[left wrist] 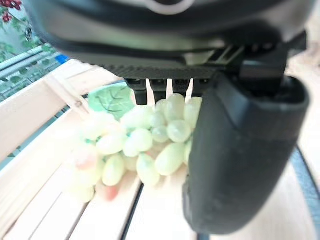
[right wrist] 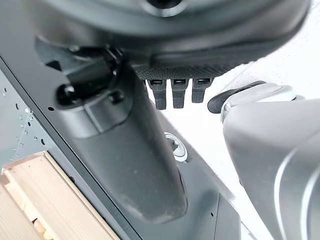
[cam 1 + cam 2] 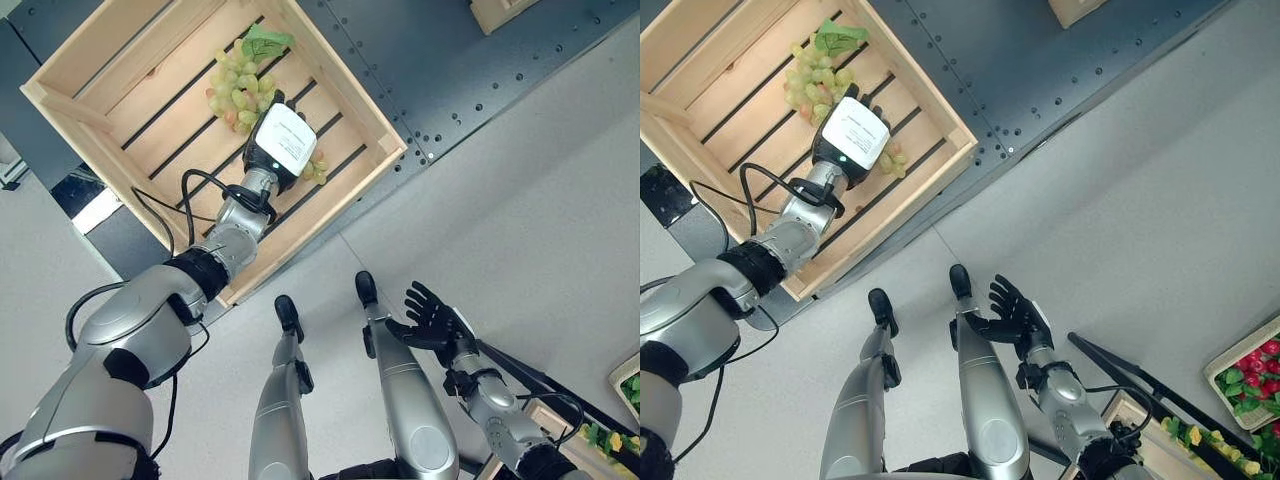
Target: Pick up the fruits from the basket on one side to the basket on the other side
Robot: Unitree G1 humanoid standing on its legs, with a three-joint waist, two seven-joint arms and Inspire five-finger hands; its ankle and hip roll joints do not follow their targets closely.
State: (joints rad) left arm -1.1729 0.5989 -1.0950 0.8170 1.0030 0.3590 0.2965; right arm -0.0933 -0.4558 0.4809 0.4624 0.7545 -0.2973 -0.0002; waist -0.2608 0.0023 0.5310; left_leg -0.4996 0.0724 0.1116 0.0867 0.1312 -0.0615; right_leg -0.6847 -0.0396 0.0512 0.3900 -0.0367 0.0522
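Observation:
A bunch of green grapes (image 3: 238,88) with a green leaf lies on the slats of a wooden crate (image 3: 352,102) at the upper left. My left hand (image 3: 258,160) reaches into the crate and hovers right over the bunch, covering its middle; a few grapes (image 3: 318,168) stick out past it. In the left wrist view the grapes (image 1: 145,140) sit between the straight fingers and the thumb (image 1: 240,150), which stands beside them. My right hand (image 3: 432,318) hangs low at the centre right, fingers spread, holding nothing.
The crate stands on a dark grey perforated platform (image 3: 450,60). Another wooden box corner (image 3: 500,10) shows at the top. At the lower right, a crate with red fruit and leaves (image 3: 1250,375) and a second one with yellow-green fruit (image 3: 1200,440) stand on the pale floor.

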